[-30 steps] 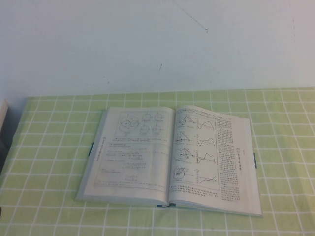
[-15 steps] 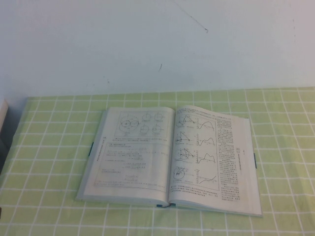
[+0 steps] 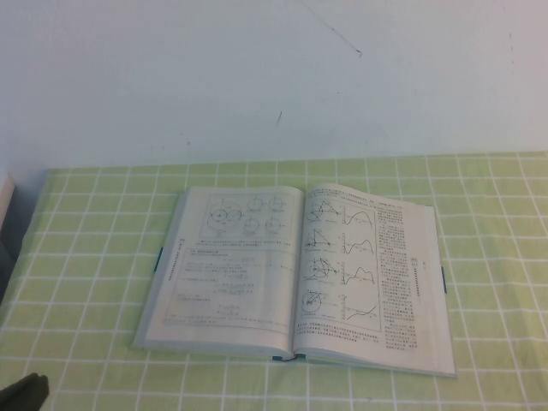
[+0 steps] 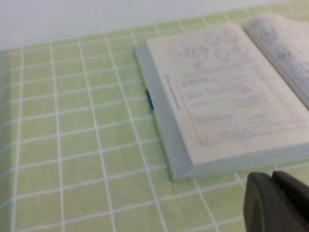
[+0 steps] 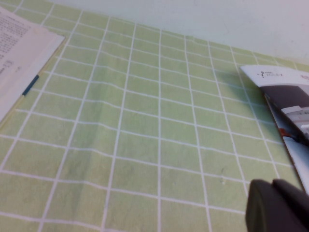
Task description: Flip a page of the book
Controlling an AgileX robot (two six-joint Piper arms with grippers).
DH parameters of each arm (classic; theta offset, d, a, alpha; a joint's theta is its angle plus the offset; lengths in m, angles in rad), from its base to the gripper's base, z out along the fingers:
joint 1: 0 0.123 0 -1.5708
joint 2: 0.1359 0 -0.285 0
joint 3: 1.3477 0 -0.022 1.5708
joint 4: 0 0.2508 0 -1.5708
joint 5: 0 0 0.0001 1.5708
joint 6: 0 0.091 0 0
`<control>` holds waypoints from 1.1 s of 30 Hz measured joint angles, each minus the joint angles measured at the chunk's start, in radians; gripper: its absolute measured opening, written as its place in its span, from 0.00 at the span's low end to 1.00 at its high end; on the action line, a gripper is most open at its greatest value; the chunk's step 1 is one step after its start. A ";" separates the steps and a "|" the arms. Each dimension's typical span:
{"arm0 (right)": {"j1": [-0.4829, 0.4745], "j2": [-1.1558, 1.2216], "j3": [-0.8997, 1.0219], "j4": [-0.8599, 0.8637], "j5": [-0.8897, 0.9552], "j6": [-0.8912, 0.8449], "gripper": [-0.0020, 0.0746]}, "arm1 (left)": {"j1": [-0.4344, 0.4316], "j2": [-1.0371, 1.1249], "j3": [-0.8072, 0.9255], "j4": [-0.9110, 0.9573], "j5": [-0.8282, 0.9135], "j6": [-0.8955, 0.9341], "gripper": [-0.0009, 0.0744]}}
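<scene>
The book (image 3: 295, 274) lies open and flat in the middle of the desk (image 3: 86, 257), on a green checked cloth. Its left-hand leaf, the page (image 3: 231, 261), shows circular diagrams above text; the print is too small to read. A blue ribbon marker (image 4: 149, 99) pokes out at the left edge. The left end effector (image 4: 277, 203) hovers near the book's near left corner, touching nothing; I cannot tell its opening. The right end effector (image 5: 277, 205) is closed and empty, well to the book's right beside a glossy brochure (image 5: 285, 104).
</scene>
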 joint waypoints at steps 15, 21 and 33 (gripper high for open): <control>0.000 0.000 0.000 0.000 0.001 0.000 0.02 | 0.595 -0.290 0.207 -0.223 -0.011 0.061 0.01; 0.000 0.000 0.000 0.000 0.001 0.000 0.02 | 0.615 -0.291 0.205 -0.236 -0.006 0.183 0.01; 0.000 0.000 0.000 0.000 0.001 0.000 0.02 | 0.615 -0.291 0.205 -0.236 -0.006 0.216 0.01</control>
